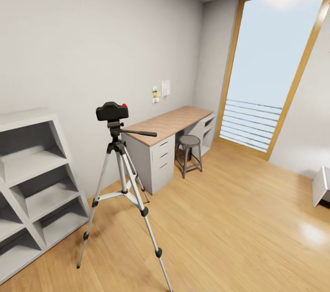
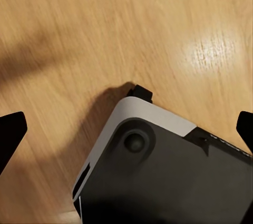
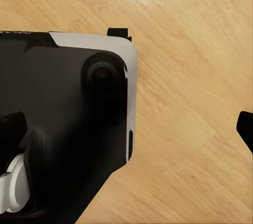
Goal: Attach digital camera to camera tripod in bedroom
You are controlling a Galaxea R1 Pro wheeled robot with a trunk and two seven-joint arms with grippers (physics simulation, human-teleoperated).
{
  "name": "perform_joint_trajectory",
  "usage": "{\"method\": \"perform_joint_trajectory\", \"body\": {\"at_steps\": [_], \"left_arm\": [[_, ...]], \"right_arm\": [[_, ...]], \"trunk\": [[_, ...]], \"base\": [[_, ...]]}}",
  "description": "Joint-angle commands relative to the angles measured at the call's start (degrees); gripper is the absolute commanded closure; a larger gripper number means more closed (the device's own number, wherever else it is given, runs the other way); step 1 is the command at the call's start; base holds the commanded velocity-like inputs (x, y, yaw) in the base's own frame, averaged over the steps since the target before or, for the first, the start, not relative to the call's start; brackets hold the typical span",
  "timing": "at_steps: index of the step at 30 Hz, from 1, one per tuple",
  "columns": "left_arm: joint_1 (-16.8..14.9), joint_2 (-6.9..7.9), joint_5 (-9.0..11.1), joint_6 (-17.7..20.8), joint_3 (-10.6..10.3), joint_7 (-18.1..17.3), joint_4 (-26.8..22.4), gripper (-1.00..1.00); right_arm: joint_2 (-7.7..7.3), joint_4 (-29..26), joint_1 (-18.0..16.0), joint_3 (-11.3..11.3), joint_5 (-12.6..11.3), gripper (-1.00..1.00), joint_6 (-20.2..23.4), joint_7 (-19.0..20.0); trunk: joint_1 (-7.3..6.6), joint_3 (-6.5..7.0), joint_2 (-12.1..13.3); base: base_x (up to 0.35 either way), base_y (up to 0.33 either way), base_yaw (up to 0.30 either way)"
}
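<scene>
One digital camera (image 1: 111, 111) sits mounted atop the camera tripod (image 1: 120, 186) in the bedroom.

The tripod stands on the wood plank floor (image 1: 229, 219) between the white cube shelves (image 1: 32, 182) and a desk (image 1: 167, 138) with a stool (image 1: 189, 152). Both wrist views look down past the robot's base (image 2: 158, 176); the left gripper (image 2: 126, 129) and right gripper (image 3: 126, 129) are spread wide, holding nothing.

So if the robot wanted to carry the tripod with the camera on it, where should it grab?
Probably the black center column just under the camera tripod head, coming from the front. The silver legs meet there, so it is the narrowest, most balanced spot, and it avoids the digital camera and the long handle sticking out sideways.
</scene>
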Motion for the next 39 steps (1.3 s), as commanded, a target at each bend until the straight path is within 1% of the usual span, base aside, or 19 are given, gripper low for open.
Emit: {"method": "perform_joint_trajectory", "body": {"at_steps": [1, 39], "left_arm": [[-0.04, 0.01, 0.38, 0.24, -0.48, 0.24, -0.07, -1.0], [-0.04, 0.01, 0.34, 0.24, -0.48, 0.24, -0.07, -1.0]], "right_arm": [[-0.03, 0.08, -0.08, -0.49, 0.56, -1.0, 0.1, 0.13], [-0.08, 0.08, -0.08, -0.42, 0.56, -1.0, 0.02, 0.51]], "trunk": [[0.04, -0.03, -0.12], [0.04, 3.4, -0.12]], "base": [[0.0, 0.0, 0.0], [0.0, 0.0, 0.0]]}}
